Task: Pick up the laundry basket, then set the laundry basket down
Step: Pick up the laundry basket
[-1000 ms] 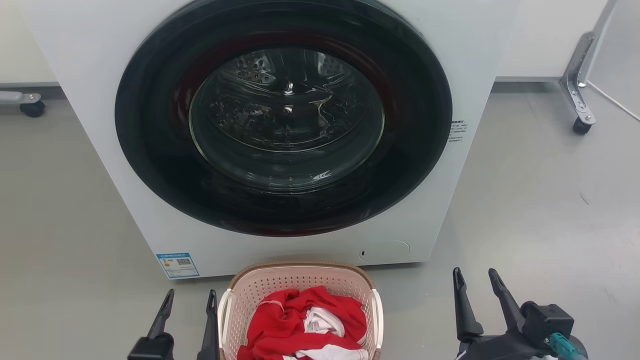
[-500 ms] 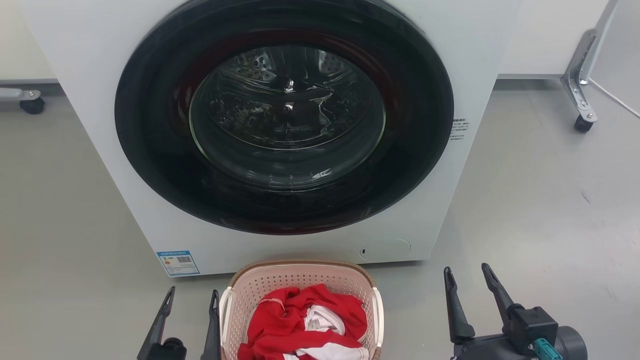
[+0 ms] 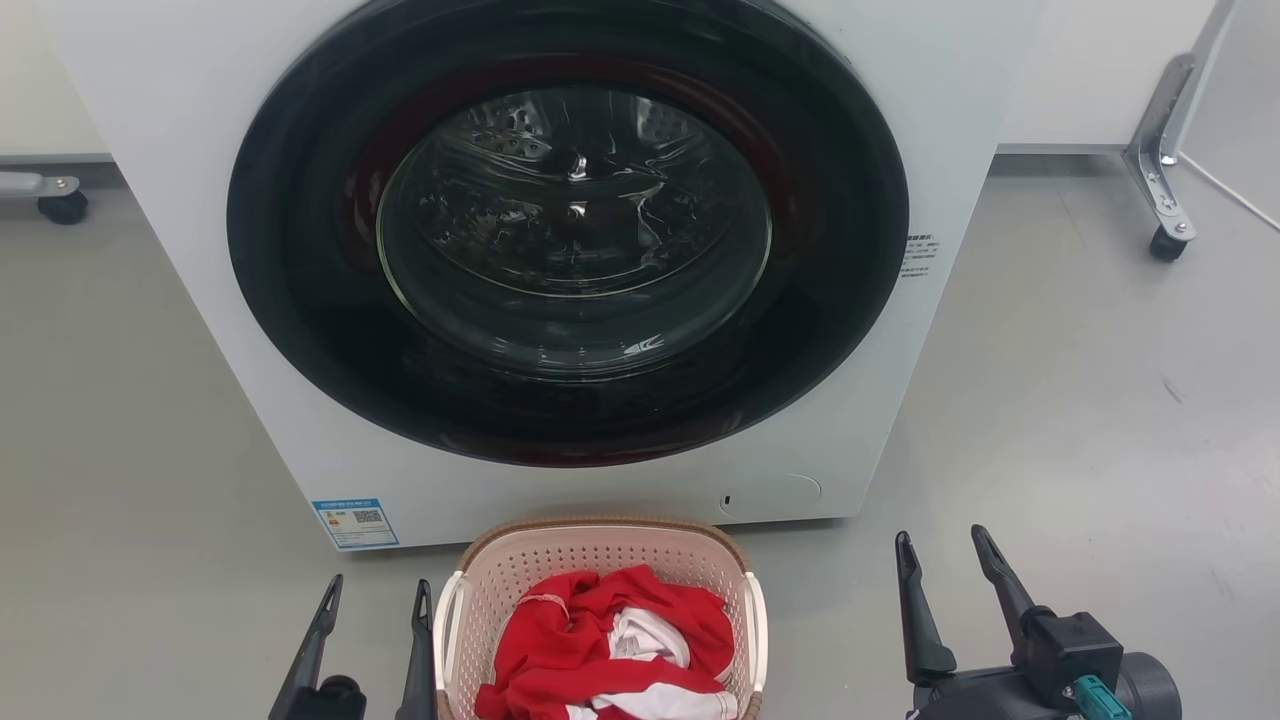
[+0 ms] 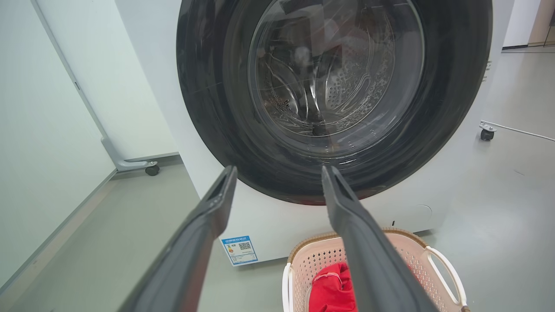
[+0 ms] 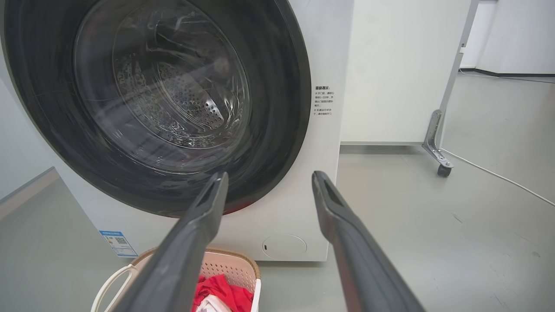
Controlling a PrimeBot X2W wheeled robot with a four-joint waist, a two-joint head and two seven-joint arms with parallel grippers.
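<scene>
The laundry basket [image 3: 600, 560], pale pink and perforated with a brown rim and white side handles, sits on the floor just in front of the washer. Red and white clothes [image 3: 610, 640] lie inside it. My left gripper [image 3: 378, 592] stands open right beside the basket's left handle, holding nothing. Off to the right, my right gripper [image 3: 942, 540] is open and clear of the basket. In the left wrist view the basket [image 4: 312, 260] lies low and right of the open left gripper [image 4: 277, 171]. In the right wrist view the basket [image 5: 234, 264] lies low and left of the open right gripper [image 5: 269, 175].
The white front-loading washer [image 3: 880, 130] with its dark round door [image 3: 570, 230] shut stands straight ahead. Wheeled panel feet stand at the far left [image 3: 62, 205] and far right [image 3: 1165, 243]. Grey floor [image 3: 1090, 400] spreads on both sides.
The right gripper shifted slightly left and higher, then edged back right. The left gripper stayed where it was. The basket kept its place.
</scene>
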